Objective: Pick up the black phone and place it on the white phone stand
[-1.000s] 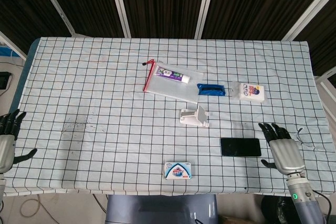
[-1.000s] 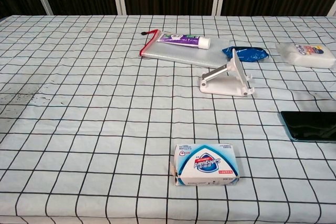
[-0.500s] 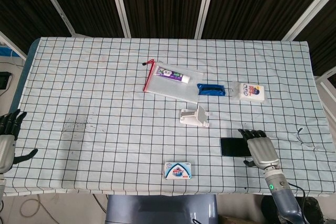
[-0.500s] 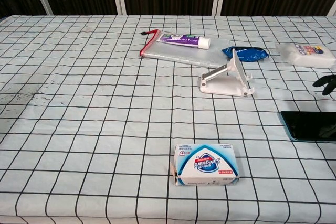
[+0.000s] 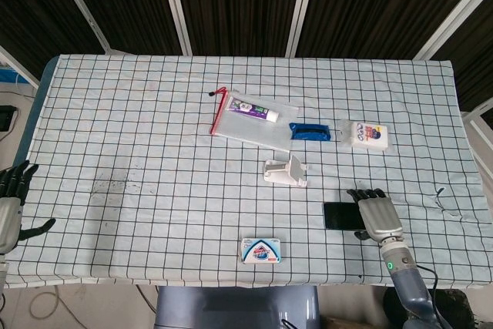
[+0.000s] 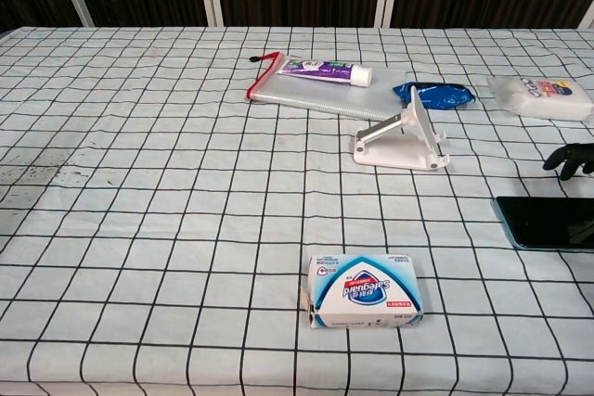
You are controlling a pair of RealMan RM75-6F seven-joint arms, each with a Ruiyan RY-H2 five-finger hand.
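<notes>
Since a second ago the right hand (image 5: 377,214) has come in from the table's right edge and now lies over the right end of the flat black phone (image 5: 341,216), where half a second ago it was already above that end but a touch higher and farther right. In the head view its dark fingers (image 5: 365,193) point away from the robot, spread a little and fairly straight, and its thumb pokes out on the phone's side. Whether the palm presses on the phone or only hovers above it cannot be told; nothing is gripped. In the chest view only the dark fingertips (image 6: 568,157) show at the right border, just above the phone's (image 6: 548,222) far edge.

The phone itself has not shifted: it lies flat on the white black-gridded tablecloth (image 5: 154,152), near the front right, apart from the white plastic phone stand (image 5: 286,172) that sits just behind and to its left. The stand (image 6: 402,139) carries nothing.

The left hand (image 5: 9,204) has stayed at the table's left edge, fingers apart and holding nothing.

The other things lie as before: a blue and white soap box (image 5: 261,250) at the front, a clear zip pouch with a red edge (image 5: 250,118) holding a purple and white toothpaste tube (image 5: 254,109), a crumpled blue wrapper (image 5: 310,130), and a white tissue pack (image 5: 369,135).
</notes>
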